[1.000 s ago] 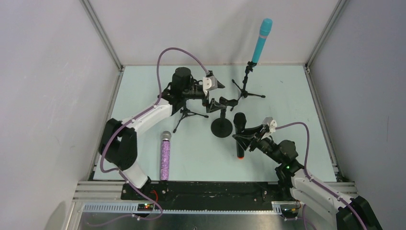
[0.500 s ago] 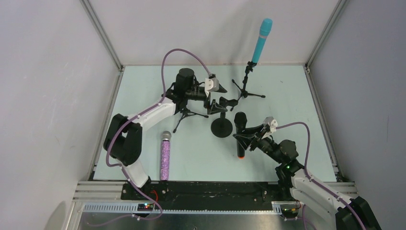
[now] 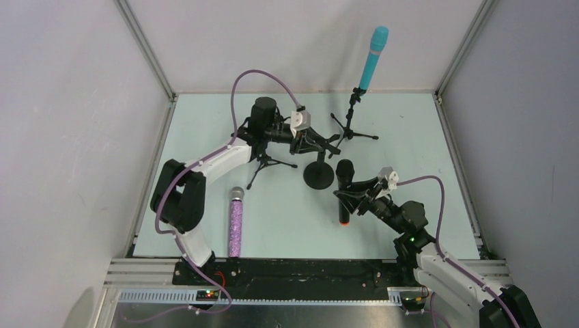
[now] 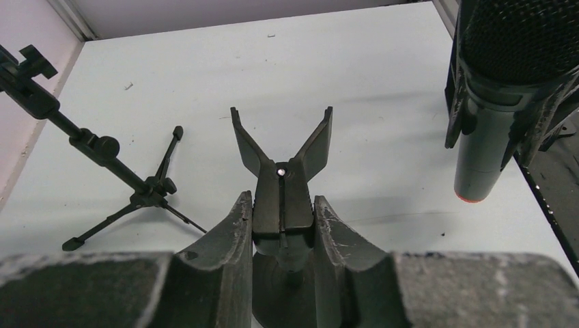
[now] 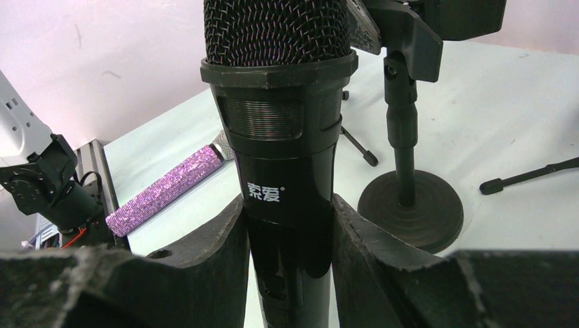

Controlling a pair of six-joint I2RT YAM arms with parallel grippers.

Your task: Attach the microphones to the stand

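My left gripper (image 3: pixel 312 141) (image 4: pixel 281 213) is shut on the black clip (image 4: pixel 281 179) atop the round-base stand (image 3: pixel 319 176); the clip's two prongs spread beyond my fingertips. My right gripper (image 3: pixel 353 194) (image 5: pixel 290 232) is shut on the black microphone (image 3: pixel 343 191) (image 5: pixel 280 157), holding it upright just right of that stand, orange ring at the bottom. The same microphone (image 4: pixel 509 89) shows at the right of the left wrist view. The cyan-blue microphone (image 3: pixel 373 58) sits in the back tripod stand (image 3: pixel 350 124). The purple glitter microphone (image 3: pixel 235 222) (image 5: pixel 164 191) lies on the table at front left.
A second small tripod stand (image 3: pixel 266 162) (image 4: pixel 123 184) stands empty beside my left arm. The round base (image 5: pixel 410 205) sits close to the left of the held microphone. Aluminium frame posts and white walls ring the pale table (image 3: pixel 410 157).
My left gripper has shifted slightly down and closed from wide open onto the stand's clip. The round base has nudged a little. The right arm holds almost still.
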